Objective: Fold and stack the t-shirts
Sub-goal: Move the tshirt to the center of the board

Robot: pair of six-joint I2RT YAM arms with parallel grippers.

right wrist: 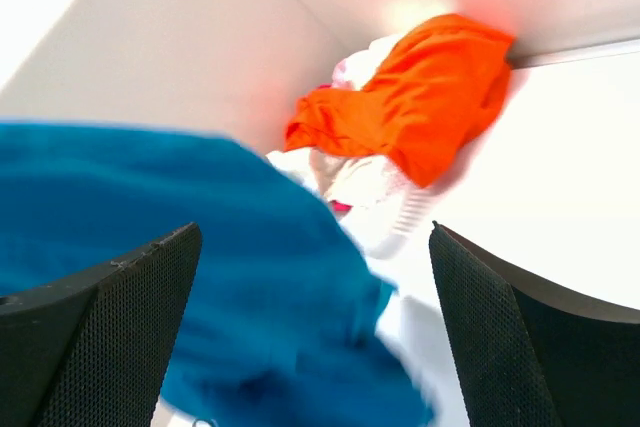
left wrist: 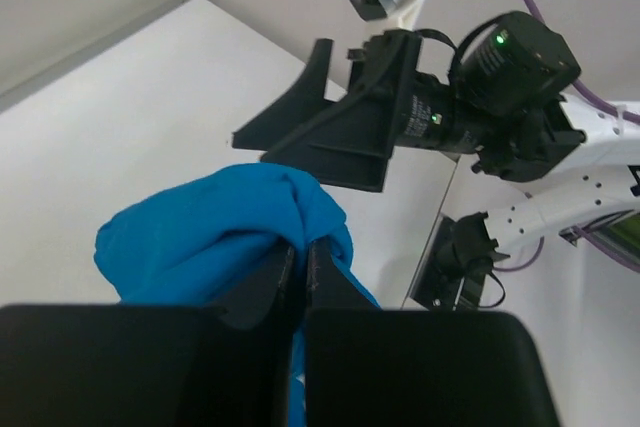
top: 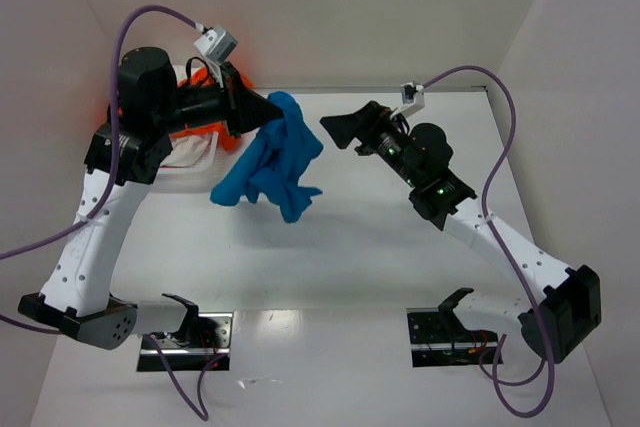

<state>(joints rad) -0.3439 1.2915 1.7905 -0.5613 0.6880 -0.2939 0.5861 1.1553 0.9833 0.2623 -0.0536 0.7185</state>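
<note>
The bright blue t-shirt (top: 275,162) hangs bunched above the table, pinched at its top by my left gripper (top: 272,113), which is shut on it. The left wrist view shows the jaws closed on the blue cloth (left wrist: 215,232). My right gripper (top: 338,129) is open and empty, just right of the shirt, facing it. In the right wrist view the blue shirt (right wrist: 200,277) is blurred between the wide-open fingers. The orange t-shirt (right wrist: 420,97) and a white/pinkish shirt (right wrist: 370,187) lie heaped at the back left, also seen from above (top: 215,132), partly hidden by my left arm.
White walls close the table (top: 400,237) at the back and sides. The two arm bases (top: 190,332) (top: 450,332) stand at the near edge. The right arm (left wrist: 480,77) fills the upper right of the left wrist view.
</note>
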